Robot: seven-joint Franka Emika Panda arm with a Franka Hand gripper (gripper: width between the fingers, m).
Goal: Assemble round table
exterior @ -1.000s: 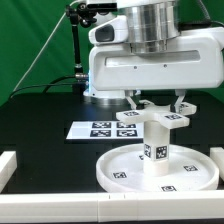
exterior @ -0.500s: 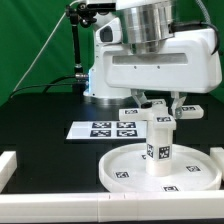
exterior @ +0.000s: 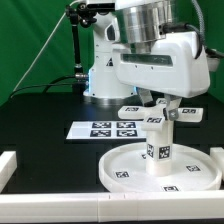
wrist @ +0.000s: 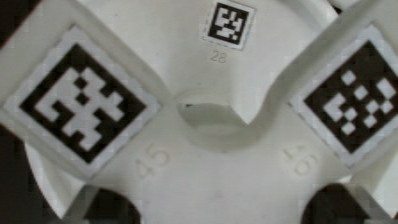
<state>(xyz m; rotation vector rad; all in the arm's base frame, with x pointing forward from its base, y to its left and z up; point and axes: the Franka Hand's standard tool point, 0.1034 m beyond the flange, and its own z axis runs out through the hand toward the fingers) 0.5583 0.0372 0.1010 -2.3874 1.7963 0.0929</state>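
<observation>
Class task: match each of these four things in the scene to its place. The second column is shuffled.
1 round disc
2 cylinder leg
3 cross-shaped foot piece
4 marker board

A upright on the disc
B flat on the table, beyond the disc
C atop the leg, under the gripper
D flat on the table, bearing the leg

Pairs: 1-D, 2-A, 3-C, 4-B

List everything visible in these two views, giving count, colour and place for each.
round disc: one, white, tagged, on the table near the front.
leg: one, white cylinder, upright on the disc's middle.
cross-shaped foot piece: one, white, tagged, on top of the leg.
marker board: one, white with black tags, flat behind the disc.
straight bars: three seen, white, along the table's edges.
table: one, black.
backdrop: green, behind.
arm: one, white, above the leg.
gripper: one, closed on the foot piece.
</observation>
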